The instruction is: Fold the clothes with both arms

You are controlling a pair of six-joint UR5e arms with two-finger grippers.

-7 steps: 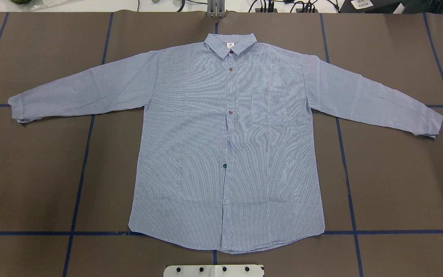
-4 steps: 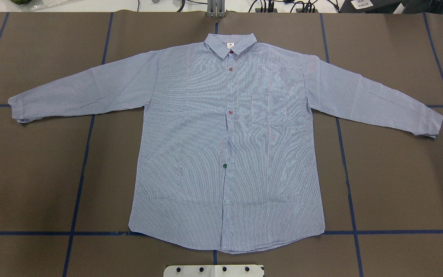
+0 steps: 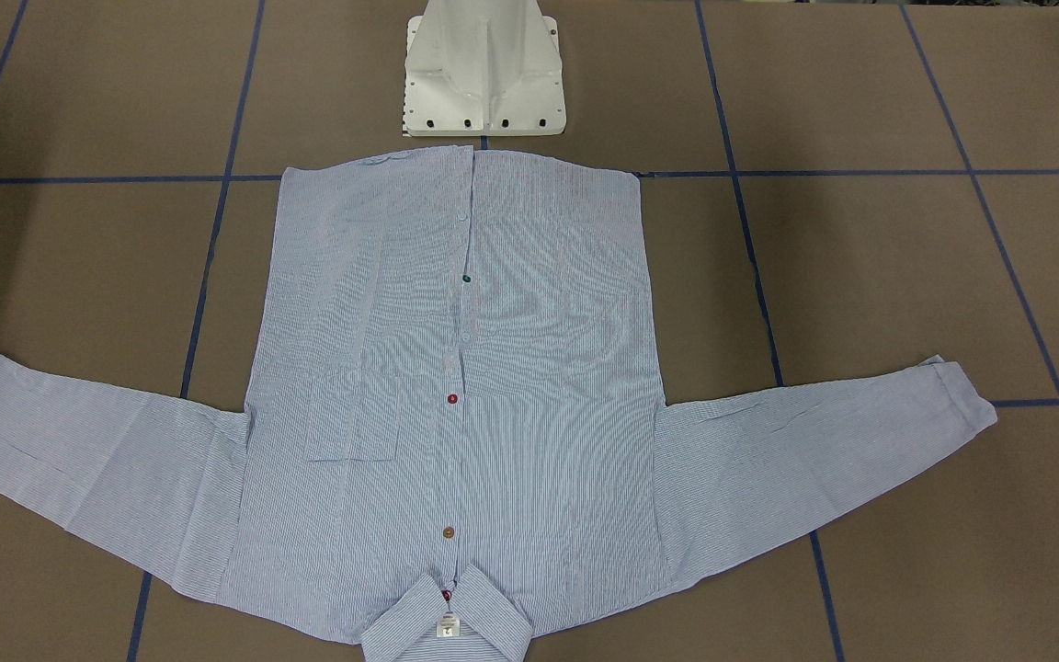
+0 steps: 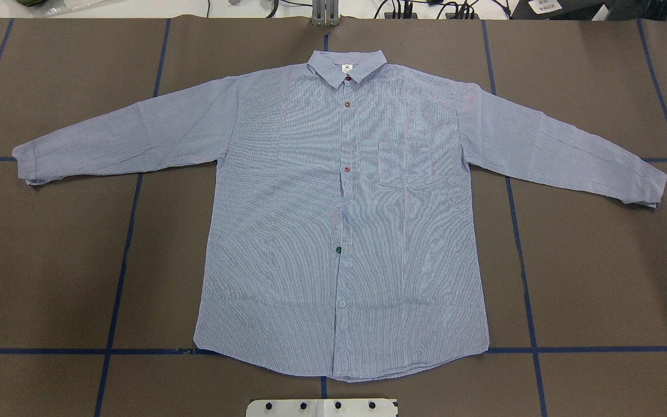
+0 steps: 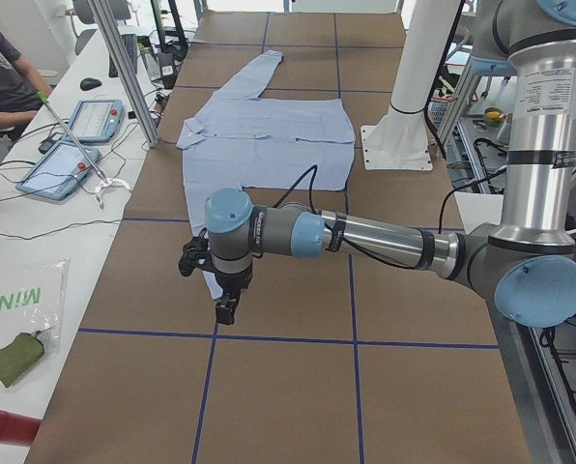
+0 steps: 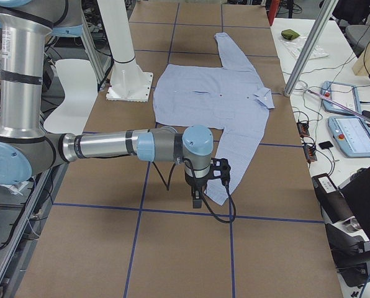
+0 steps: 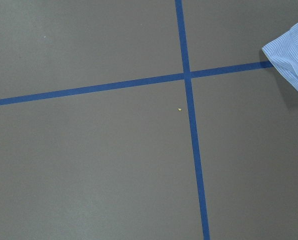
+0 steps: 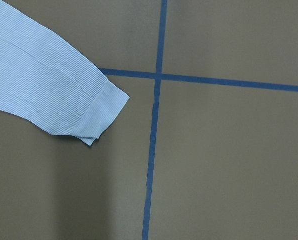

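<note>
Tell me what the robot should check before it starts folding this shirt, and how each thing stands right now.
1. Shirt lies flat, front up, buttoned: ok.
2. Sleeves spread out sideways, not tucked under: ok.
3. Left gripper near the left-side cuff: ok; the cuff shows at the edge of its wrist view.
4. Right gripper near the right-side cuff: ok; the cuff sits well inside its wrist view.
5. Both cuffs lie free on the table, not gripped: ok.
6. Grippers open, ready to pinch: cannot tell; only the side views show them.
</note>
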